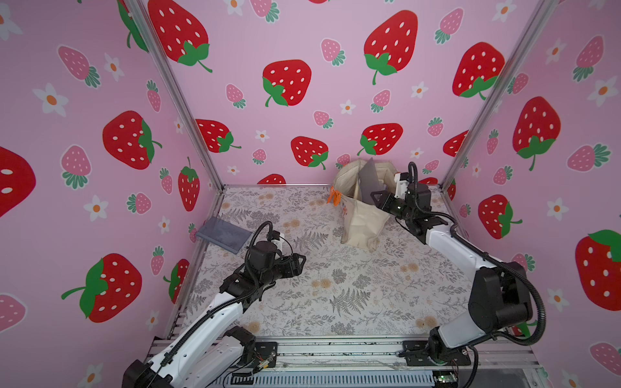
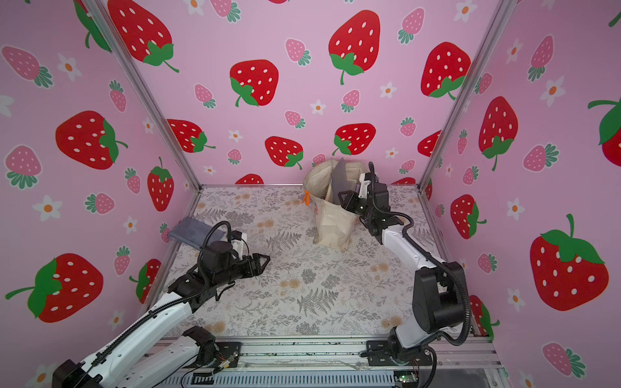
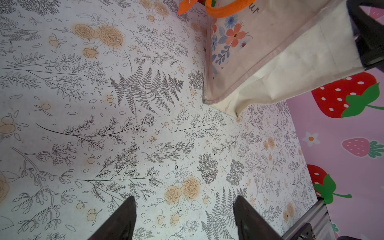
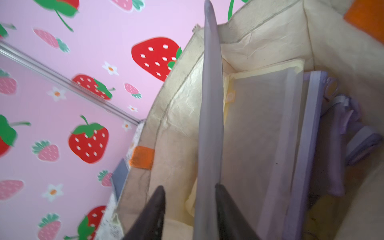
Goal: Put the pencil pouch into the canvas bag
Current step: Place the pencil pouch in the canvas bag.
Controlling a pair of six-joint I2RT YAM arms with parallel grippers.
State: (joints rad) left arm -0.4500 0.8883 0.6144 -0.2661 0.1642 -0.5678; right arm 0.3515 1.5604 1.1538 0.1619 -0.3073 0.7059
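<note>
While the canvas bag (image 1: pixel 359 221) stood upright near the far right corner of the table (image 1: pixel 336 285), its mouth gaping upward and its orange handles (image 1: pixel 334 198) drooping over the side toward the left arm, the pencil pouch (image 1: pixel 369 178) stood on edge in that mouth; flat and grey, it had its lower part down inside the bag and a tilted upper corner sticking out above the rim in both top views. The right hand (image 1: pixel 377 196) was at the bag's opening, beside the pouch. From the right wrist view the right hand (image 4: pixel 188 186) had its two fingers parted around the pencil pouch (image 4: pixel 209 124); the pouch lay close against one finger and clear of the other, so it was not pinched. Deeper in the canvas bag (image 4: pixel 176 124) a yellow mesh pouch (image 4: pixel 266 124) and a purple pouch (image 4: pixel 332 145) stood side by side just beyond the grey one.

The left hand (image 1: pixel 300 260) hung over the near left part of the table, well apart from the bag; its fingers were spread wide and held nothing, with only the flowered table top showing between them in the left wrist view (image 3: pixel 185 197). A flat grey case (image 1: pixel 223 235) lay at the table's left edge, against the strawberry wall (image 1: pixel 100 151).
</note>
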